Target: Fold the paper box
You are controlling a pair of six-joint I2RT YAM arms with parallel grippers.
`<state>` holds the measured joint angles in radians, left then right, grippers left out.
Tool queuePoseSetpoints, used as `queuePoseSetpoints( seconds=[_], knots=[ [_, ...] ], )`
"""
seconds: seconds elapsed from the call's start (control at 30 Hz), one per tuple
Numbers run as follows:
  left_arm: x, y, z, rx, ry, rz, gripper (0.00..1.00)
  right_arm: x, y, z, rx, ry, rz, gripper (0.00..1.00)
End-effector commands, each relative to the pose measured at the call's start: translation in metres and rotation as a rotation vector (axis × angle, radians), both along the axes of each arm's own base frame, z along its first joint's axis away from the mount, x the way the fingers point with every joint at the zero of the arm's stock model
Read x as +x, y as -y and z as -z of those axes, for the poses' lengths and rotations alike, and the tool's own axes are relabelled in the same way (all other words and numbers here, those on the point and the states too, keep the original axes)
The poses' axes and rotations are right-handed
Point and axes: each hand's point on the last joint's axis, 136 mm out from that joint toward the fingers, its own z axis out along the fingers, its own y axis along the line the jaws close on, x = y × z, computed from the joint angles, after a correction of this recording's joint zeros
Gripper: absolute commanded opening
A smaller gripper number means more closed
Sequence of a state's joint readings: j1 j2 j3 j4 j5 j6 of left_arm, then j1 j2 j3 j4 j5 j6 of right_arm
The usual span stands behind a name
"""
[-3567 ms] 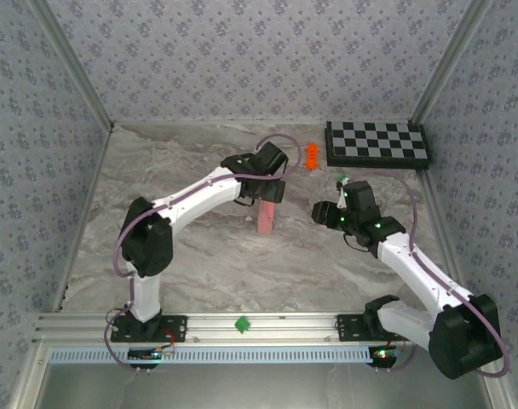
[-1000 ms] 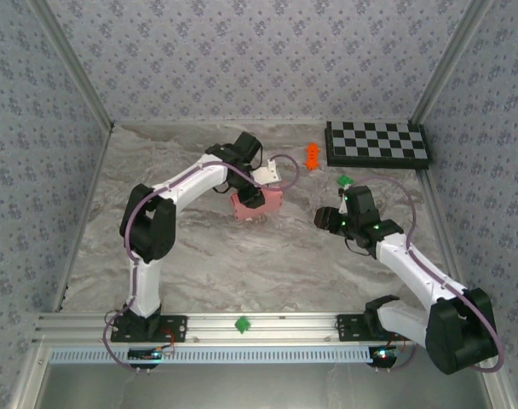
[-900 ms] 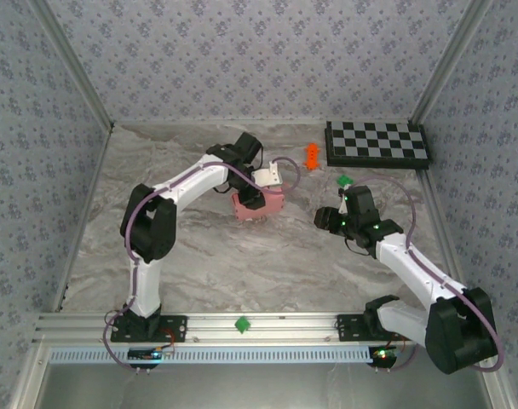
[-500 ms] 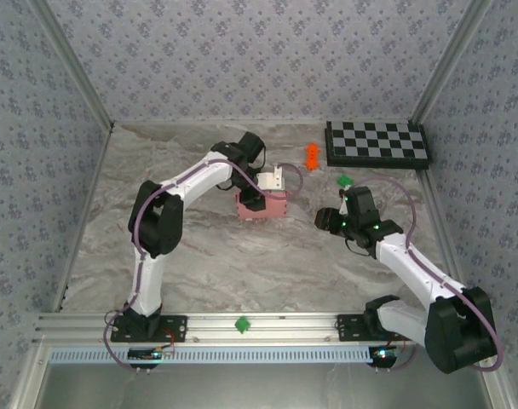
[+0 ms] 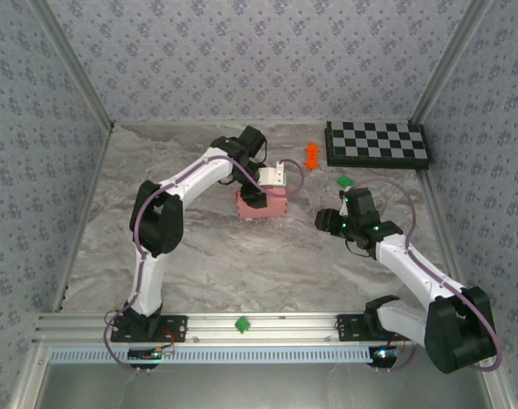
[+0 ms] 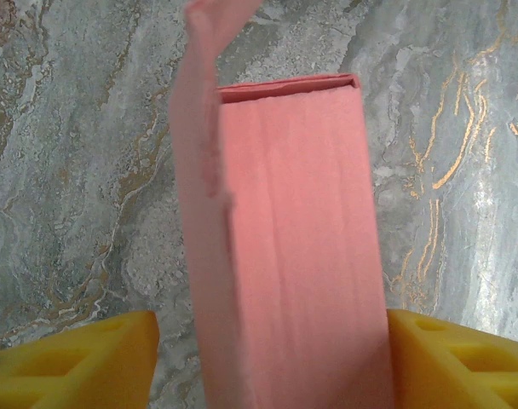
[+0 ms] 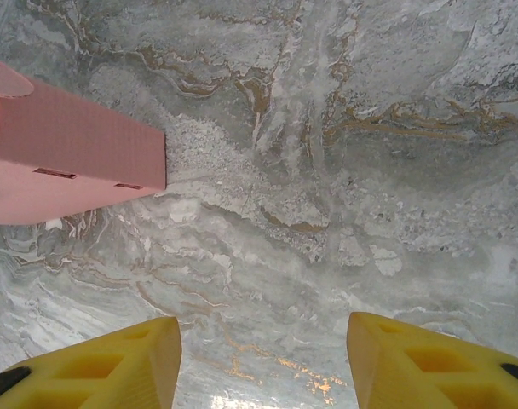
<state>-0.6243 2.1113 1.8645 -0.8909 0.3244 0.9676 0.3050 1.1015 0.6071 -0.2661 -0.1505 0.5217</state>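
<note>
Although the paper box (image 5: 261, 204) already stands as a closed-looking rectangular block, you should judge the fold as nearly done, not finished. It lies on the table (image 5: 199, 264) well to the left-arm side of the checkerboard (image 5: 378, 143) and a little nearer the arm bases than the board is.

From the left wrist, the top panel is plain pink card with faint ribbing and sits flat. Along one long edge a side panel bulges away from the body, and a rounded tab pokes up loose at the far end. The far short edge shows a thin dark seam where layers meet without sitting flush. From the right wrist you can see a side wall with two small slots and another rounded tab at the corner. What looks left is to press that loose panel in and seat its tab.

Your left gripper (image 6: 272, 341) straddles the box with jaws spread: one finger right against the card, the other with bare marble between it and the box, so it is not clamping. Your right gripper (image 7: 263, 341) hangs wide and empty, between the box and the checkerboard's near edge
</note>
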Motion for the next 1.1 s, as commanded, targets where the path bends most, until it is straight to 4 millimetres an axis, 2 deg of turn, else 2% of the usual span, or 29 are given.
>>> queuePoseSetpoints(
  seconds=[0.0,0.23,0.37,0.43,0.53,0.6,0.67,0.83,0.93,1.07],
  knots=[
    [-0.011,0.002,-0.040,-0.041,0.054,0.022,0.71,0.000,0.001,-0.002,-0.004,0.010,-0.021,0.56],
    [-0.017,0.004,-0.079,-0.088,0.140,-0.049,0.74,0.004,0.002,-0.009,-0.028,0.028,-0.056,0.59],
    [-0.006,0.000,-0.111,-0.167,0.234,-0.186,0.77,0.011,0.000,-0.017,-0.051,0.052,-0.094,0.60],
    [0.004,-0.006,-0.129,-0.214,0.301,-0.275,0.81,0.014,-0.001,-0.022,-0.069,0.065,-0.119,0.60],
    [0.020,-0.025,-0.155,-0.299,0.377,-0.477,0.95,0.021,-0.003,-0.030,-0.097,0.088,-0.157,0.60],
    [0.026,-0.044,-0.167,-0.362,0.376,-0.607,0.99,0.026,-0.006,-0.036,-0.114,0.103,-0.188,0.60],
    [0.027,-0.062,-0.175,-0.413,0.351,-0.713,1.00,0.030,-0.009,-0.042,-0.128,0.124,-0.220,0.60],
    [0.016,-0.095,-0.171,-0.473,0.221,-0.879,0.97,0.041,-0.018,-0.060,-0.148,0.169,-0.303,0.60],
    [0.011,-0.121,-0.165,-0.503,0.114,-1.046,0.86,0.045,-0.027,-0.068,-0.141,0.165,-0.361,0.60],
    [-0.001,-0.154,-0.146,-0.548,-0.019,-1.260,0.85,0.050,-0.040,-0.074,-0.119,0.145,-0.429,0.59]
  ],
)
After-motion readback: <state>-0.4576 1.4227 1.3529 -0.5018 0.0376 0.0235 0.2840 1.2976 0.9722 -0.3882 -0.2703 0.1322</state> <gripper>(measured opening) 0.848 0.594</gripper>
